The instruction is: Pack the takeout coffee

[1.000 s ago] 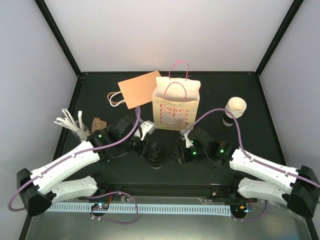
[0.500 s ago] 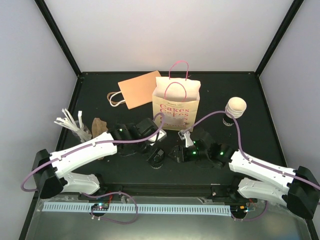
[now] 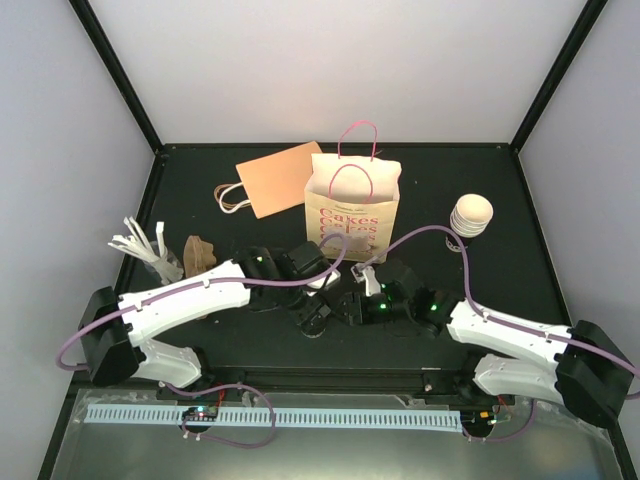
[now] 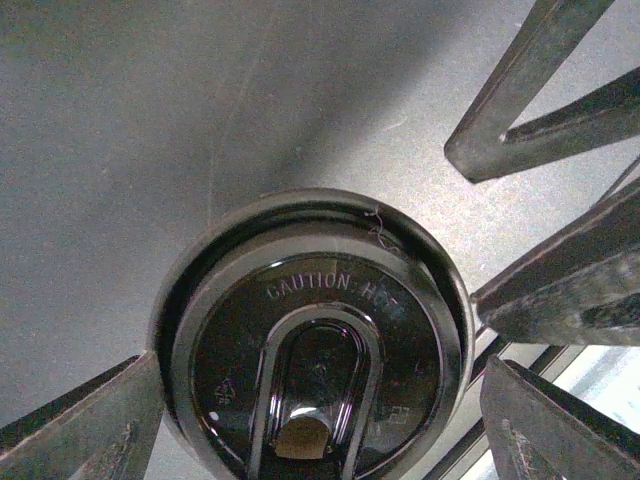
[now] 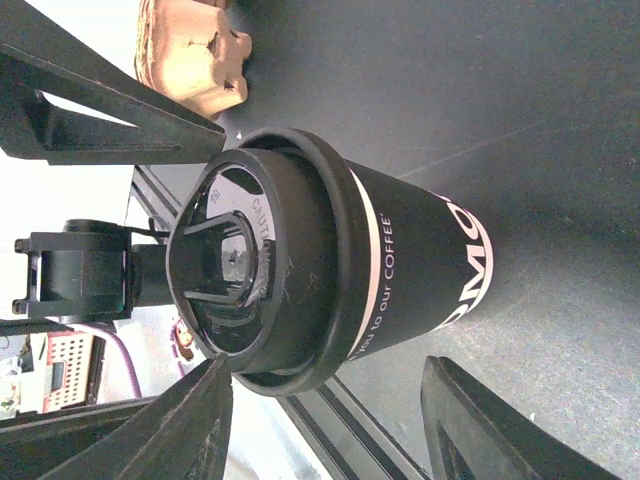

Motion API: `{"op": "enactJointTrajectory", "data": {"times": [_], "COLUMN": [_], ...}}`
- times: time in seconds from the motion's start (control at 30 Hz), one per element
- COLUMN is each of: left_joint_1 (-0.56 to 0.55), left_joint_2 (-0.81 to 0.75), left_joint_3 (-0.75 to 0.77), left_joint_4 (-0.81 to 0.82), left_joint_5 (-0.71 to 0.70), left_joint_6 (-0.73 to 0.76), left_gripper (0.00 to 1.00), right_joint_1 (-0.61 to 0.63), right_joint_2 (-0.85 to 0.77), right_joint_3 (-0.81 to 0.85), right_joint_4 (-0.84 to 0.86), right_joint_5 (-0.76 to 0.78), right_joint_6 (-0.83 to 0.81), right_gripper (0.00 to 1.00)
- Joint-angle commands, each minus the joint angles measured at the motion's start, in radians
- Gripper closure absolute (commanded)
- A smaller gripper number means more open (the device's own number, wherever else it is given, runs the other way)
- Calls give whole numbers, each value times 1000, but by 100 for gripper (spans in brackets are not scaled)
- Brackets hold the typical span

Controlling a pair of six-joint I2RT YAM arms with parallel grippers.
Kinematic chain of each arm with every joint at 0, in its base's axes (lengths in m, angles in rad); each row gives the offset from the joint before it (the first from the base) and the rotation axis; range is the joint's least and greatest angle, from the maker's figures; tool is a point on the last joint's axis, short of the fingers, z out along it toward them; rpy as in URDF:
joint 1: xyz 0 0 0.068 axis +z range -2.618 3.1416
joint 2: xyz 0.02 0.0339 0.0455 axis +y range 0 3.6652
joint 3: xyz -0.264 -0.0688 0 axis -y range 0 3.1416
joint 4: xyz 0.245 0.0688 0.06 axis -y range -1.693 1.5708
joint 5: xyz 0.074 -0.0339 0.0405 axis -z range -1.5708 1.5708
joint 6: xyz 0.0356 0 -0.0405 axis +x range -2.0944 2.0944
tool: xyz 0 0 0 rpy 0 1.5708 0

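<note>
The takeout coffee (image 5: 330, 270), a black cup printed with white lettering and capped with a black lid marked "CAUTION HOT", stands upright on the dark table (image 3: 430, 180). It is at the front centre, between the two arms, in front of the printed paper bag (image 3: 352, 215) and clear of it. The left gripper (image 4: 320, 370) hangs directly over the lid, released, jaws spread wide to either side of the rim. One finger (image 4: 90, 425) sits right at the lid's edge; whether it touches cannot be told. The right gripper (image 5: 328, 365) comes at the cup from the side, also unclenched, its fingers apart and the cup just ahead of their tips, not held. The bag stands upright with its mouth open and pink handles raised. A flat orange-brown bag (image 3: 280, 178) lies behind it to the left. A bundle of white sticks (image 3: 140, 245) and a brown pulp carrier (image 3: 198, 252) sit at the left edge. A cream ribbed cup (image 3: 471, 214) stands well apart at the right.
</note>
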Motion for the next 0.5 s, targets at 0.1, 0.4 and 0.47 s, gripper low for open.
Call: {"op": "enactJointTrajectory", "data": {"times": [0.1, 0.4, 0.47], "left_joint_1": [-17, -24, -26], "left_joint_2": [8, 38, 39], "left_joint_3": [62, 54, 52], "left_joint_4": [-38, -34, -32], "left_joint_5": [-59, -70, -70], "left_joint_6": [18, 20, 20], "left_gripper": [12, 20, 20], "right_joint_1": [-14, -37, -41], "right_joint_2": [13, 20, 24], "right_joint_3": [-24, -43, -45], "right_joint_4": [91, 100, 104], "right_joint_5": [-19, -28, -31], "right_joint_6": [28, 34, 36], "right_gripper": [48, 48, 48]}}
